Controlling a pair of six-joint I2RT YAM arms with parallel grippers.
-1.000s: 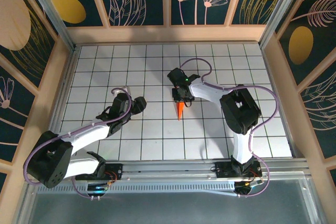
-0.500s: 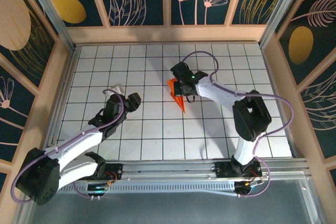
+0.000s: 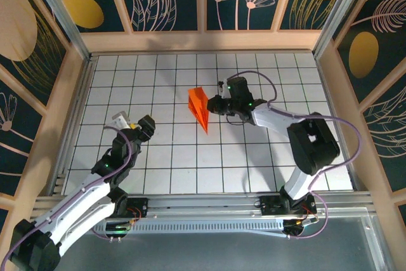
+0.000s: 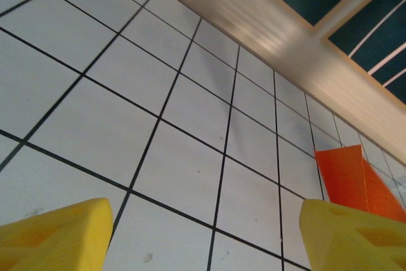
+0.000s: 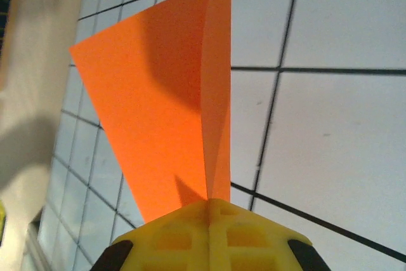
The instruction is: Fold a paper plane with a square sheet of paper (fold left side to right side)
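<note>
Over the gridded table (image 3: 158, 157) our right gripper (image 3: 217, 105) clamps the paper plane (image 3: 199, 107) by its centre fold, probably to hold the wings together; our left gripper (image 3: 134, 122) hangs released, well apart

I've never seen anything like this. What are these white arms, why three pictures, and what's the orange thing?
These are two white robot arms, bolted at the table's near edge, each ending in a two-finger gripper. The wide picture comes from a fixed camera above and behind them; the other two come from cameras on the wrists, so their own yellow fingers show at the bottom. The surface is a white table with a black grid. The right gripper is shut on a folded, pointed sheet of bright orange paper, pinching its centre fold. The left gripper is open and holds nothing.
</note>
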